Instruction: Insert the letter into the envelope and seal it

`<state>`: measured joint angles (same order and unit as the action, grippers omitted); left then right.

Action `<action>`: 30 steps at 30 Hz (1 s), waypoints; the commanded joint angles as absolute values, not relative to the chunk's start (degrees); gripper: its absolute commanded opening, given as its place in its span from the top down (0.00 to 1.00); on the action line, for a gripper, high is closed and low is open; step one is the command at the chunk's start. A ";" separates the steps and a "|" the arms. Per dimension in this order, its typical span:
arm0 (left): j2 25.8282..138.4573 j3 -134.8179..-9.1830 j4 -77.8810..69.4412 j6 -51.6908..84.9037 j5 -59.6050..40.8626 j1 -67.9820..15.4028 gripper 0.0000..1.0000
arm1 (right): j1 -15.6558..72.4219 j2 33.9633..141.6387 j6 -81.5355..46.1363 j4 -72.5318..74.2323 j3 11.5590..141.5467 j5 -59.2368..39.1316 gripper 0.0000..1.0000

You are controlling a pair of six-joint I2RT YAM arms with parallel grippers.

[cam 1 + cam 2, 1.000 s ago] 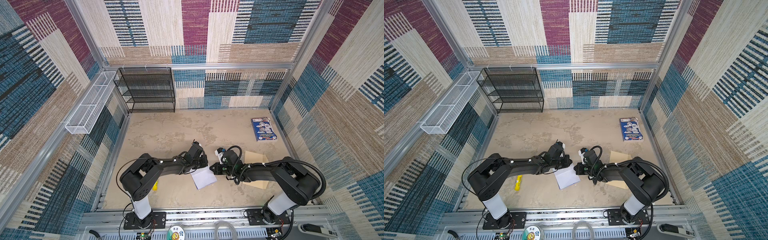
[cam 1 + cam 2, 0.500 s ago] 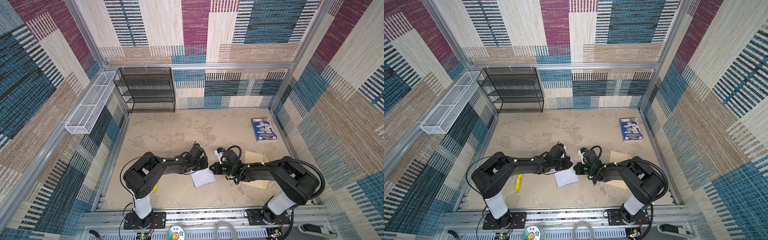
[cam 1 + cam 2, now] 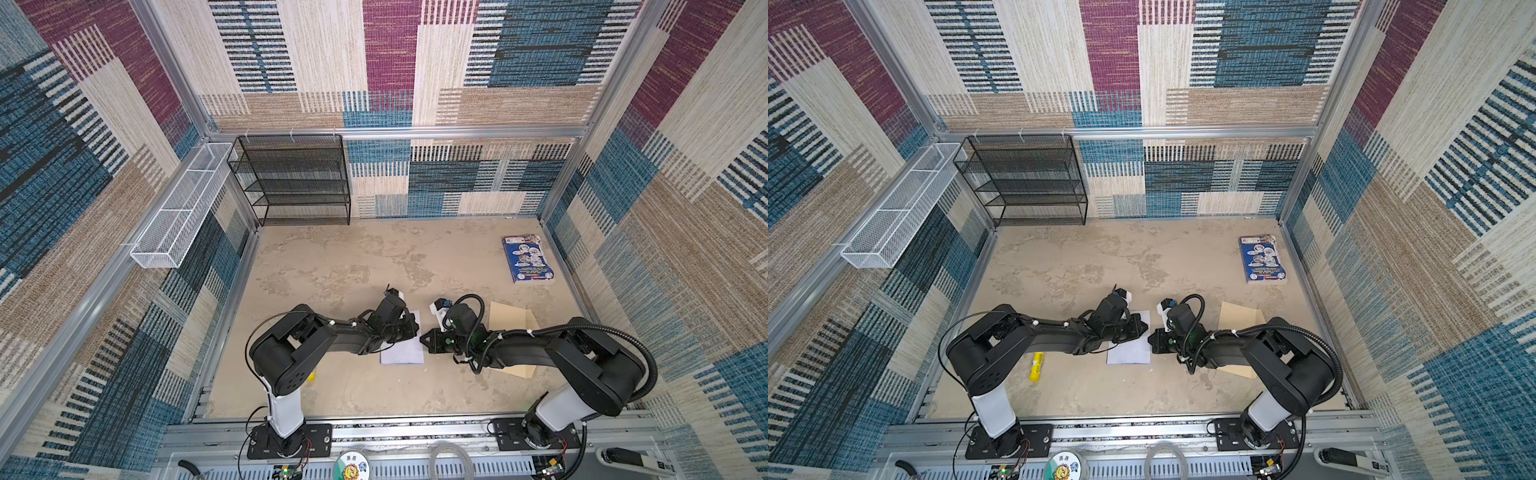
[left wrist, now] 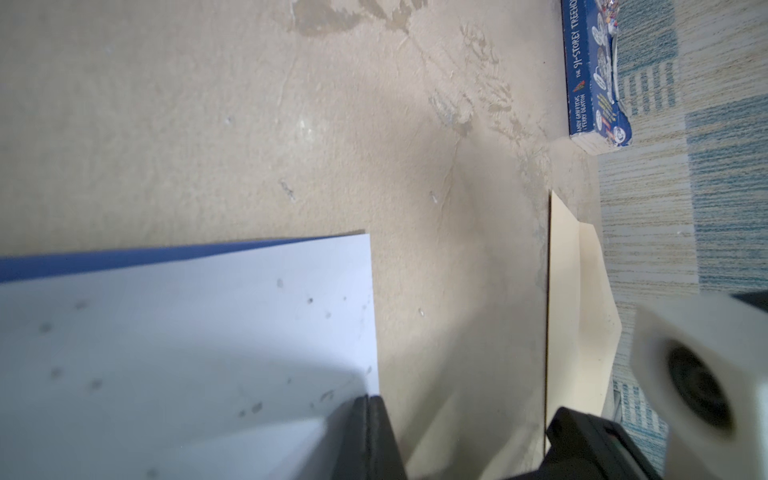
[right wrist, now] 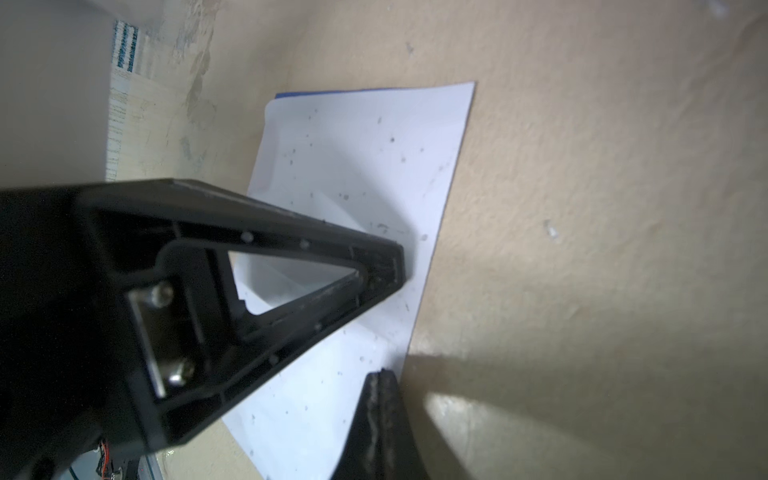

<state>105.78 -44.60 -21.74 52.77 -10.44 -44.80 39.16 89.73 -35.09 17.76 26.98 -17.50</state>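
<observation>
The letter lies white side up on the floor between my two arms, with a blue strip showing along one edge in the left wrist view. My left gripper is shut, and its tips rest on the sheet near the right edge. Just beside it my right gripper is also shut, its tips at that same edge. Nothing is seen pinched in either one. The tan envelope lies flat to the right, partly under my right arm, and shows in the left wrist view.
A glossy blue booklet lies at the back right by the wall. A black wire shelf stands at the back left, with a white wire basket on the left wall. A yellow item lies under my left arm.
The letter has turned from a tilted lie to square with the floor edges. My left gripper has closed the last bit and shifted slightly right over the sheet. The right arm is moving slightly.
</observation>
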 commanded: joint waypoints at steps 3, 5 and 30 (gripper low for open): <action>106.93 -43.24 -9.54 53.57 -5.02 -44.74 1.00 | 40.68 89.50 -35.28 10.50 25.98 -17.63 1.00; 106.99 -42.95 -9.83 53.70 -4.92 -44.74 1.00 | 41.11 88.88 -35.68 10.54 25.54 -17.67 1.00; 107.81 -40.95 -17.92 54.39 -7.12 -44.82 1.00 | 50.18 77.34 -41.30 3.19 21.37 -10.62 0.98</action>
